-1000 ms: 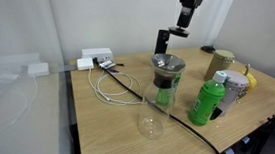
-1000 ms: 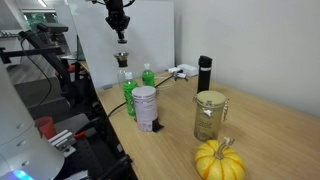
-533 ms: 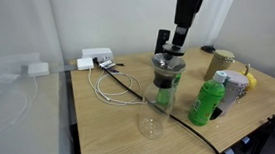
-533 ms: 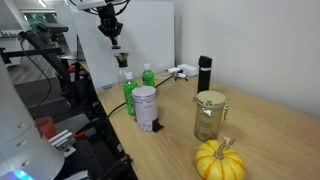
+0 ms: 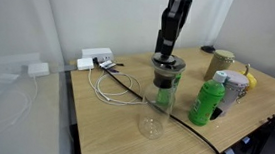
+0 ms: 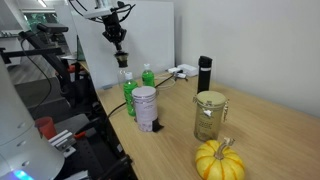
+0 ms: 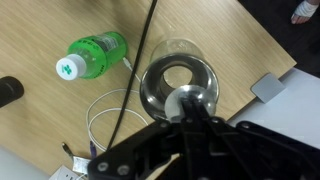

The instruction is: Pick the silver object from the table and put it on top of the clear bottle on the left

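While the gripper [image 7: 190, 112] pinches the silver object [image 7: 186, 98] narrowly (round face upward, axis vertical), the piece hangs over the funnel mouth of the glass carafe [image 7: 158, 86]; its near edge is hidden, contact indiscernible.

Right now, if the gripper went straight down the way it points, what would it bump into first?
Probably the dark funnel top of the clear bottle, right under the gripper. The silver object it seems to hold would touch there first.

Green bottle [image 5: 208, 101], glass jar [image 6: 209, 115], orange pumpkin [image 6: 219, 160] — white cables [image 5: 112, 85] nearby
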`<control>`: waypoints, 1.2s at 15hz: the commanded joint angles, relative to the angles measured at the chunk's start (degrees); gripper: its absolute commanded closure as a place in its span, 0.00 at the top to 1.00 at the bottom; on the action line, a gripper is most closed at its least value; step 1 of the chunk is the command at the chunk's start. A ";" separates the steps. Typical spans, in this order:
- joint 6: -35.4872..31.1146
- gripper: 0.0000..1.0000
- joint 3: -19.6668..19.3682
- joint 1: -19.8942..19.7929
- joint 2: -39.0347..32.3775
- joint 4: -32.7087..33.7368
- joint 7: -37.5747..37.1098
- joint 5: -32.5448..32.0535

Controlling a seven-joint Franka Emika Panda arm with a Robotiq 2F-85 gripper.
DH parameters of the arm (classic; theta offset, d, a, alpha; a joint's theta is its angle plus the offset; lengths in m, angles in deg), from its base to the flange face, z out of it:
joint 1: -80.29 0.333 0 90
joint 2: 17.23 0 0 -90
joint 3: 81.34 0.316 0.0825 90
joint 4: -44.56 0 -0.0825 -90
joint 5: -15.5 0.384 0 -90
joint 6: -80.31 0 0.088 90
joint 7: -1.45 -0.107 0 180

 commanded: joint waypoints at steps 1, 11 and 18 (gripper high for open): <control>0.08 0.01 -0.27 -0.01 -0.66 0.46 -1.46 -1.12; 1.04 0.01 -0.65 -0.04 -0.60 -1.11 -4.27 -2.18; -1.21 0.01 -0.33 0.30 -1.04 -3.57 -5.25 -0.80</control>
